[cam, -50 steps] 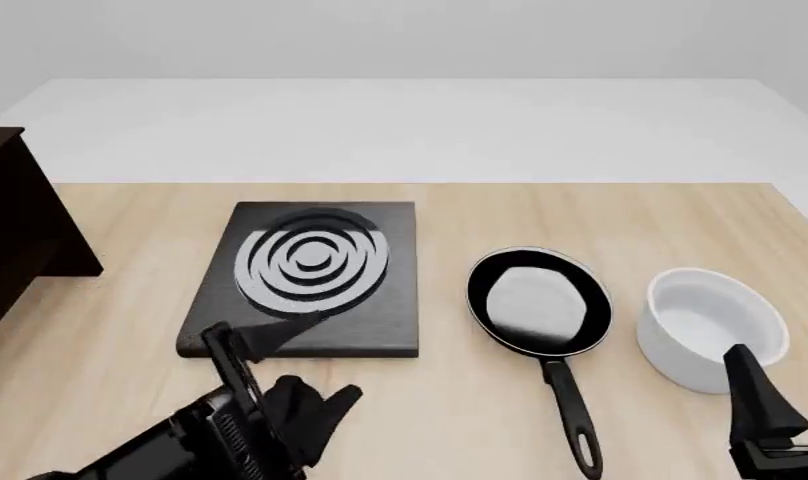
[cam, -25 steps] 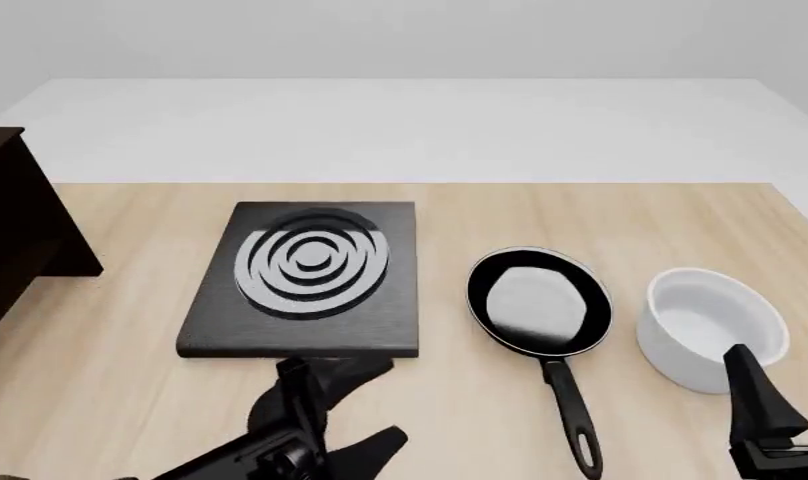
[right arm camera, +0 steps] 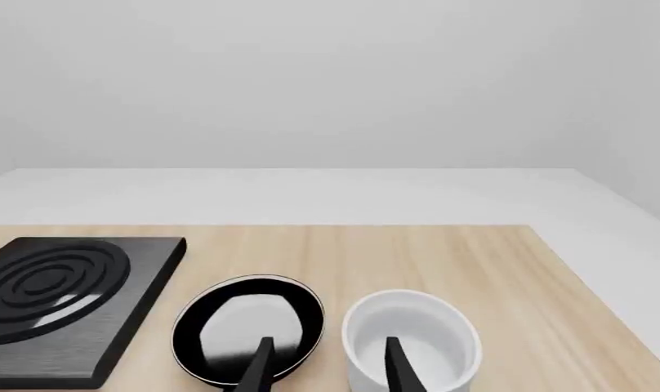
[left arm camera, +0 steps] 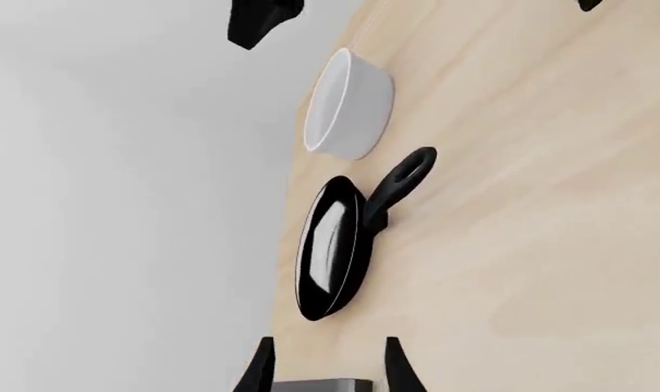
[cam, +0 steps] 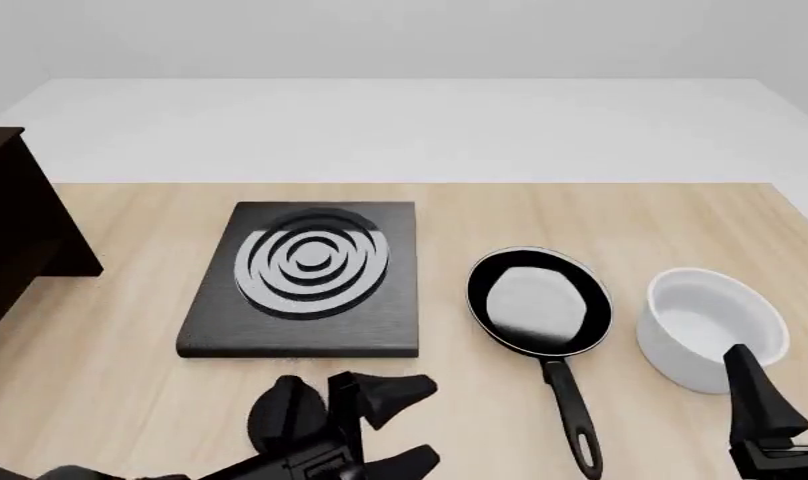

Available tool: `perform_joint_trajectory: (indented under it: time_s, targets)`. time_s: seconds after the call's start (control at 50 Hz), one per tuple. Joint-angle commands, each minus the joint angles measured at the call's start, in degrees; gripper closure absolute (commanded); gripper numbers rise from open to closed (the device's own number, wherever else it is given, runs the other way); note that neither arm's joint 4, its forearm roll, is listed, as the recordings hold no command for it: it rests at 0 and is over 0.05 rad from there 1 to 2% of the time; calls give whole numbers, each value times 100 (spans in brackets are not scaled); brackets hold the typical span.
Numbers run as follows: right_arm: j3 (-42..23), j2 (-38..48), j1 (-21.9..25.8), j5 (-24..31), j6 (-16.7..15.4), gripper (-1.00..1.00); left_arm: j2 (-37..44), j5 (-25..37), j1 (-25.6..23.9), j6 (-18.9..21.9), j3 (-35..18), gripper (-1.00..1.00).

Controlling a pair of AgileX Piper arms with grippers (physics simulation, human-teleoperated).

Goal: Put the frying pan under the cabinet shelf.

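A pale wooden table (cam: 124,400) with a fine lengthwise grain fills the lower part of the front view, its far edge meeting a plain white floor and a featureless light-grey wall — no other furnishing shows behind it. At the table's centre-left lies a black square stove plate (cam: 311,285) marked with silver concentric rings. The frying pan (cam: 539,303) sits flat on the wood at about 3 o'clock from the plate, just beside it but apart, its glossy grey-white inside facing up and its long black handle (cam: 570,405) running toward 6 o'clock, the near edge of the table. A white bowl (cam: 712,327) stands at 3 o'clock from the pan, close by and not touching it. The dark brown cabinet shelf (cam: 17,235) is only partly in frame at the table's 9 o'clock edge, well apart from the pan, with the stove plate between them. The left gripper (cam: 391,420) hovers low at 6 o'clock from the plate, turned sideways so its fingers point toward the pan handle; the fingers stand spread, holding nothing. The right gripper (right arm camera: 323,363) hangs at the near right corner, its two fingers parted and empty — in its own wrist view they frame the gap between the pan and the bowl.
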Motion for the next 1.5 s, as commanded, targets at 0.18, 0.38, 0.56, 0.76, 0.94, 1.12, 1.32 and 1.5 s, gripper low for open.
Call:
perform_joint_trajectory:
  time_s: [0.18, 0.38, 0.56, 0.76, 0.94, 1.12, 1.32, 1.5]
  targets:
    - [0, 0, -1, 0, 1, -100, 491, 53, -283, 216, -399, -100]
    - [0, 1, 0, 0, -1, -100, 663, 249, -352, 212, -614, -100]
    - [0, -1, 2, 0, 0, -100, 814, 347, -435, 198, -798, -100]
    - [0, -1, -1, 0, 1, -100, 1107, 407, -501, 253, -1065, -100]
    - [0, 1, 0, 0, -1, -100, 1389, 477, -540, 383, -1289, -100]
    - [0, 1, 1, 0, 0, -100, 1813, 520, -500, 500, -1622, -100]
    - [0, -1, 0, -1, -1, -100, 1974, 708, -434, 529, -1895, -100]
    - [0, 0, 0, 0, -1, -100, 2016, 910, -413, 591, -2102, -100]
